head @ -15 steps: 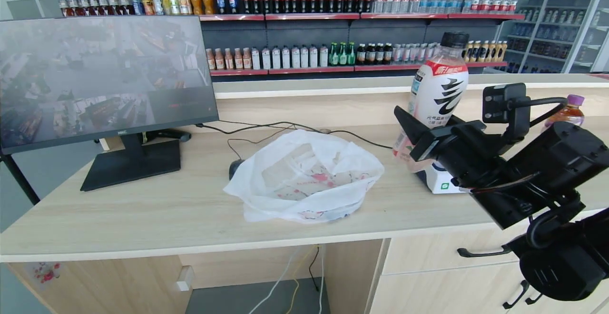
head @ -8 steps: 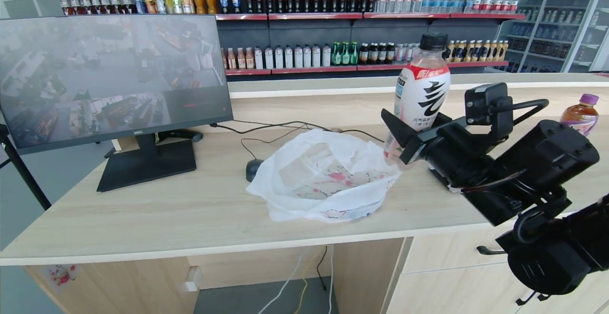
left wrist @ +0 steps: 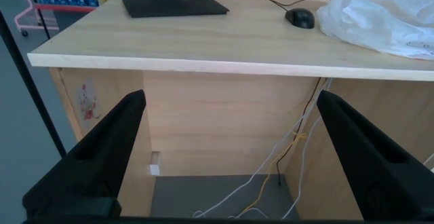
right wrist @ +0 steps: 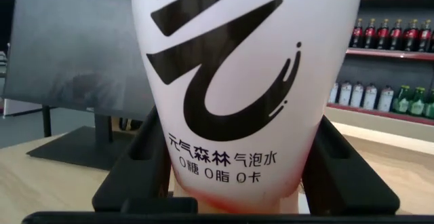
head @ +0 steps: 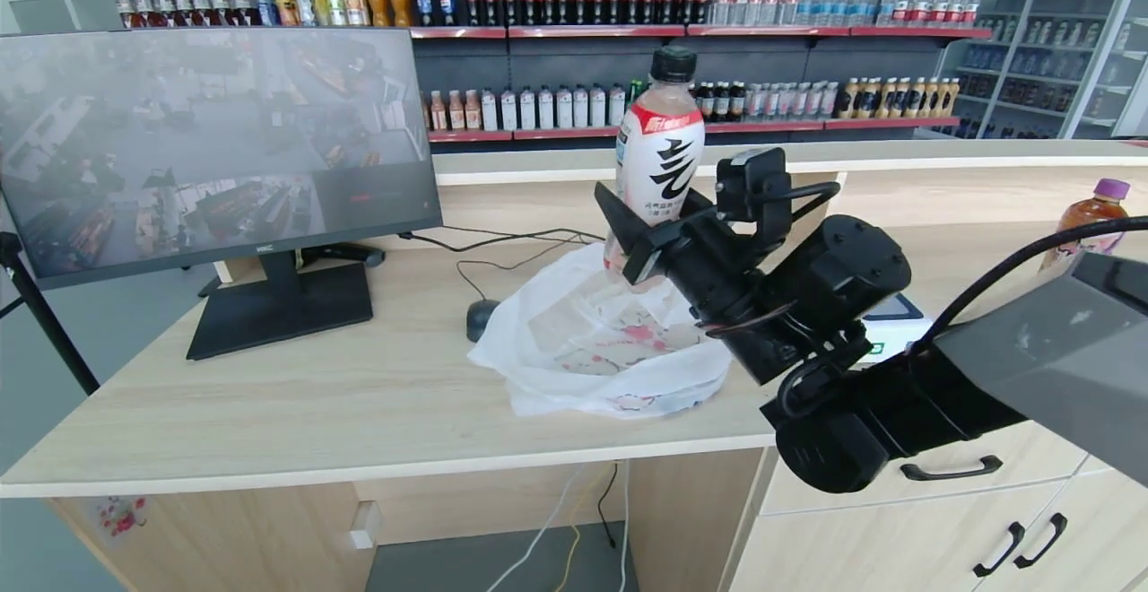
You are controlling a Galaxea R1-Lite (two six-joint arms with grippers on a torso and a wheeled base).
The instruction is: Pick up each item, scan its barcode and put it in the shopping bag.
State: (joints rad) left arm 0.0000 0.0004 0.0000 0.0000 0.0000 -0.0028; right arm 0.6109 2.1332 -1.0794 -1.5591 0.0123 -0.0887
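The right gripper [head: 641, 247] clamps the white bottle [head: 659, 157] upright just above the shopping bag [head: 610, 341] at the counter's [head: 314, 413] middle, while the left gripper [left wrist: 230, 96] holds its 2 fingers [left wrist: 102, 156] spread wide before the front edge.

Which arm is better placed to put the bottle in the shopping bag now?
Right. The right tool grips the bottle upright over the far rim of the shopping bag. The left tool sits open and empty, before the desk's front edge.
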